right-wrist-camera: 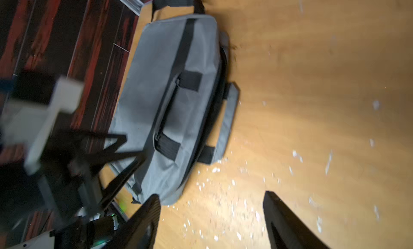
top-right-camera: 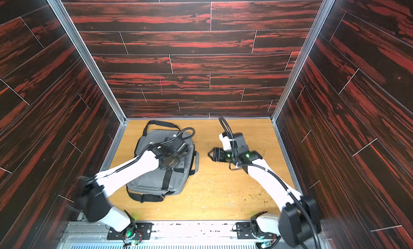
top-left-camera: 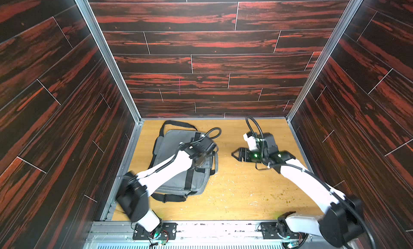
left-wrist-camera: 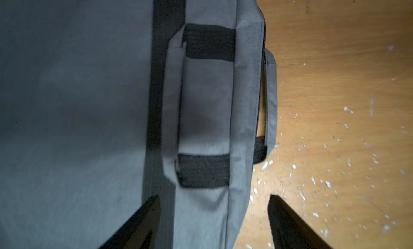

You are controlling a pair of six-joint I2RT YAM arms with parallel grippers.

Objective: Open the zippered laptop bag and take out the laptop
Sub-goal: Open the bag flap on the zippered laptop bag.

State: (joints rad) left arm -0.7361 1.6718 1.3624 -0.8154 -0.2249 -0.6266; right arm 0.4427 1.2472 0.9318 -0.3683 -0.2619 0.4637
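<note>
looking up from the lower edge in both top views, i have the left arm (top-left-camera: 161, 173) running from lower left and arching over the zippered laptop bag (top-left-camera: 168, 147). the right arm (top-left-camera: 301, 176) runs from lower right toward the middle of the frame. the bag lies flat on the counter (top-left-camera: 245, 192), in the left half of it and a little tilted, its grey face with black bands turned up.

in the left wrist view the left fingers (left-wrist-camera: 143, 218) stand wide and grip nothing. one hangs over the grey fabric and the other over bare counter, so they straddle the bag's long edge. just beside them a top handle (left-wrist-camera: 173, 102) lies folded flat on the bag's face. a second handle (left-wrist-camera: 270, 91) sticks out past that edge onto the wood. i cannot tell whether the zip along that edge is done up.

the right fingers (right-wrist-camera: 145, 221) are wide too and hold nothing. they point across open counter toward the bag, well apart from it, with pale flecks (right-wrist-camera: 215, 169) scattered on the wood between.

farther up the top views, the black shoulder strap (top-left-camera: 176, 123) loops past the bag's far end, near the back wall (top-left-camera: 201, 57) of dark planks streaked with red.
</note>
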